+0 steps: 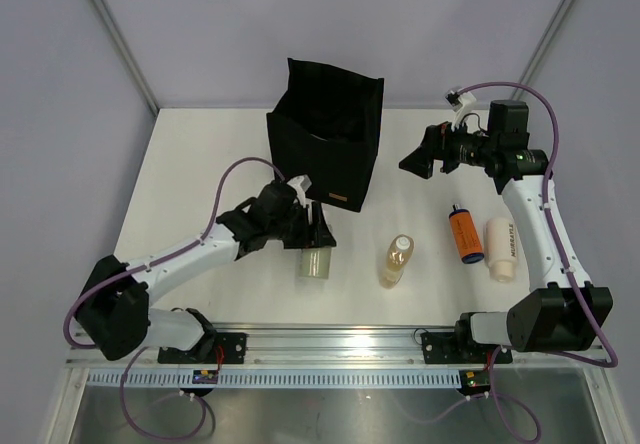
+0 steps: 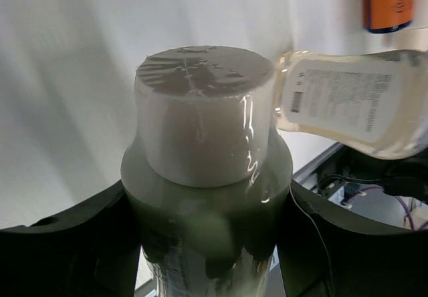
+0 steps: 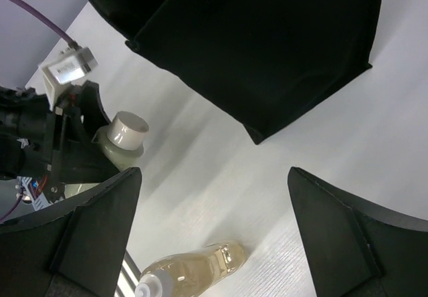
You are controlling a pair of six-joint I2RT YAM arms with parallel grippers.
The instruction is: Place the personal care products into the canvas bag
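My left gripper is shut on an olive-green bottle with a white cap, just in front of the black canvas bag. In the left wrist view the bottle fills the space between the dark fingers. An amber bottle stands to its right, then come an orange tube with a blue cap and a white bottle. My right gripper hangs open and empty to the right of the bag, above the table. The right wrist view shows the bag, the held bottle and the amber bottle.
The bag stands at the back middle with floppy upper edges and a tan label on its front. A metal rail runs along the table's near edge. Grey walls close in the table at the back and sides.
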